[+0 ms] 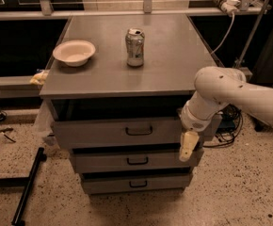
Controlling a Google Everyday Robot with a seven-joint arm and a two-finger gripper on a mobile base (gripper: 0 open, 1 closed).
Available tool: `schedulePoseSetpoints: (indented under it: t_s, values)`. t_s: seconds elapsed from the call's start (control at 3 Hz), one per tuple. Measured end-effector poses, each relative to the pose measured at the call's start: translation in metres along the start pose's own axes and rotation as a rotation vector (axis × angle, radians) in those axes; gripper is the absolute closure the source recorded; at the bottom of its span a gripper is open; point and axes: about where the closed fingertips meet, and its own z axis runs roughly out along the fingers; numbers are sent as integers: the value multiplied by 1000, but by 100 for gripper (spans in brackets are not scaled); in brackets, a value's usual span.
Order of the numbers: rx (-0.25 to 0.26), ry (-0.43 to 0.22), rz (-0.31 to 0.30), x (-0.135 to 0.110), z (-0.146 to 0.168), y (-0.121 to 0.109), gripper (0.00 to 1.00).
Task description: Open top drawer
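The top drawer (103, 132) is the widest and tallest grey front of three, right under the cabinet top, with a small black loop handle (139, 131) at its centre. It stands slightly proud of the two drawers below. My gripper (188, 146) hangs from the white arm at the drawer's right end, pointing down, well to the right of the handle and holding nothing.
The grey cabinet top (174, 65) carries a white bowl (74, 52) at left and a soda can (135, 47) at centre. Middle drawer (103, 162) and bottom drawer (108, 185) sit below. A black bar (27, 187) lies on the floor at left; cables (228, 131) trail right.
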Motion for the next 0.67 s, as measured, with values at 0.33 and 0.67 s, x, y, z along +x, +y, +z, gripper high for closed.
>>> schedulePoseSetpoints:
  t_s: [0.33, 0.67]
  values:
    - [-11, -1, 6, 1, -3, 4, 0]
    - [-32, -4, 20, 6, -6, 14, 0]
